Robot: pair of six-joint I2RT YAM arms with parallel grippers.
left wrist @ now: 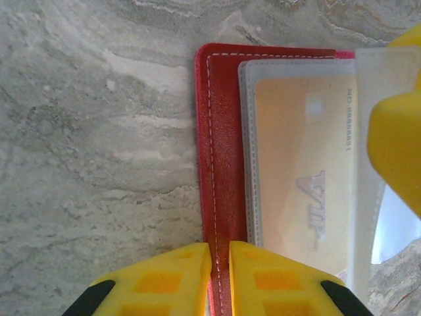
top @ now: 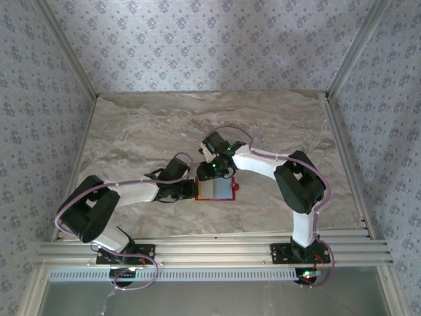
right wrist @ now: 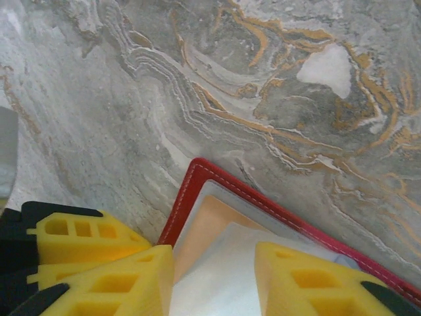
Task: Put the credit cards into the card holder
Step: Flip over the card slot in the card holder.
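Observation:
The red card holder (top: 235, 189) lies open on the marble table. My left gripper (left wrist: 220, 263) is slightly open around its stitched red left edge (left wrist: 220, 164). A tan-yellow credit card (left wrist: 302, 178) sits under the holder's clear sleeve. A pale grey-blue credit card (right wrist: 223, 276) lies beside it, in the right side of the holder (right wrist: 187, 191). My right gripper (right wrist: 214, 263) stands open just above that pale card, one yellow finger on each side. In the top view the right gripper (top: 216, 174) hangs over the holder's far edge and the left gripper (top: 189, 189) is at its left side.
The marble tabletop (top: 164, 125) stretches behind and to both sides of the holder. Patterned walls and metal rails (top: 342, 151) close it in. A finger of the right gripper (left wrist: 398, 151) shows at the right of the left wrist view.

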